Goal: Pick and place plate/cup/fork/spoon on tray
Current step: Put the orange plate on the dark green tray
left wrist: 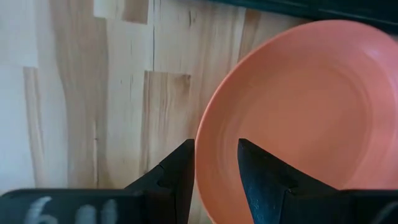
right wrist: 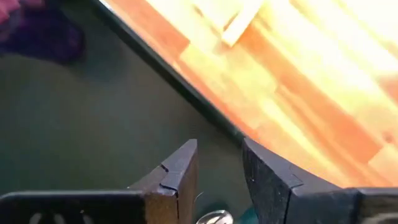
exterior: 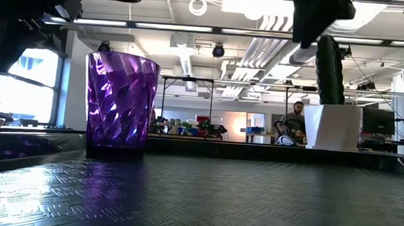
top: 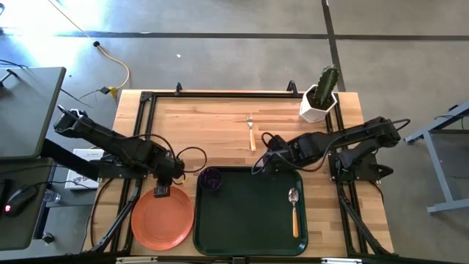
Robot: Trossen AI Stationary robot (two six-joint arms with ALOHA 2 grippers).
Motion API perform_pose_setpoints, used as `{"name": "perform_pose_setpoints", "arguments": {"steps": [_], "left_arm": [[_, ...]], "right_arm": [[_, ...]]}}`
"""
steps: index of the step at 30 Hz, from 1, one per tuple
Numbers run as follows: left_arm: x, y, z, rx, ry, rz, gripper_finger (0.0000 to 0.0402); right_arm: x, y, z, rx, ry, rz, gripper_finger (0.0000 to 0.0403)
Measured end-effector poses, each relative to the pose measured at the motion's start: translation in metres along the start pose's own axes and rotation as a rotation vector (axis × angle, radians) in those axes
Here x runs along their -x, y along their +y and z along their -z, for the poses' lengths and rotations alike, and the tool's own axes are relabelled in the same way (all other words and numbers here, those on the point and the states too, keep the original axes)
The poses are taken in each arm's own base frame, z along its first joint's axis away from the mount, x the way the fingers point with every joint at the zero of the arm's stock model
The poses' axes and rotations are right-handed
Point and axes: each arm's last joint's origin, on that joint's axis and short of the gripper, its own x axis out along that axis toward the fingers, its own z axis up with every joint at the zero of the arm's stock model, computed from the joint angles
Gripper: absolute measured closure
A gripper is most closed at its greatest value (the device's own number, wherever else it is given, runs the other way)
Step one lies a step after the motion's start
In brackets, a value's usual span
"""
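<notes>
The orange plate lies flat on the table, left of the green tray. My left gripper is over the plate's far rim, slightly open, with one finger outside the rim and one inside it. The purple cup stands upright in the tray's far left corner and also shows in the low view. The spoon lies along the tray's right side. The fork lies on the table beyond the tray. My right gripper hovers over the tray's far edge, slightly open and empty. My left gripper's fingers come from above, on either side of the plate's far rim, one finger over the wood outside it and one over the plate's inside. I cannot tell whether they touch the rim. The plate lies on the table.
A white angular pot with a cactus stands at the table's far right corner. A black frame rail runs along the table's far edge. Bare wood lies between the fork and the pot. A person sits in the room far behind.
</notes>
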Motion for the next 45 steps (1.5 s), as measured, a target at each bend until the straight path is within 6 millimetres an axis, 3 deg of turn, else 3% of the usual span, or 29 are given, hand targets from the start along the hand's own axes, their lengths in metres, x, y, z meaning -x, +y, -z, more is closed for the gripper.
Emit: {"name": "perform_pose_setpoints", "arguments": {"steps": [12, 19, 25, 40, 45], "left_arm": [[-0.025, -0.006, -0.014, 0.001, 0.055, 0.029, 0.0289], [-0.044, -0.007, -0.020, -0.018, 0.127, -0.013, 0.0289], [-0.046, -0.006, -0.020, -0.023, 0.143, -0.027, 0.0289], [-0.039, -0.001, 0.021, 0.145, 0.076, -0.014, 0.0289], [-0.045, 0.000, 0.030, 0.151, 0.078, -0.014, 0.0289]], "right_arm": [[0.051, -0.003, -0.021, 0.031, -0.168, -0.010, 0.0284], [0.057, -0.004, -0.024, 0.023, -0.175, -0.019, 0.0284], [0.057, -0.005, -0.023, 0.025, -0.168, -0.016, 0.0284], [0.056, -0.006, -0.023, 0.027, -0.161, -0.004, 0.0284], [0.056, -0.007, -0.024, 0.024, -0.162, -0.002, 0.0284]]}}
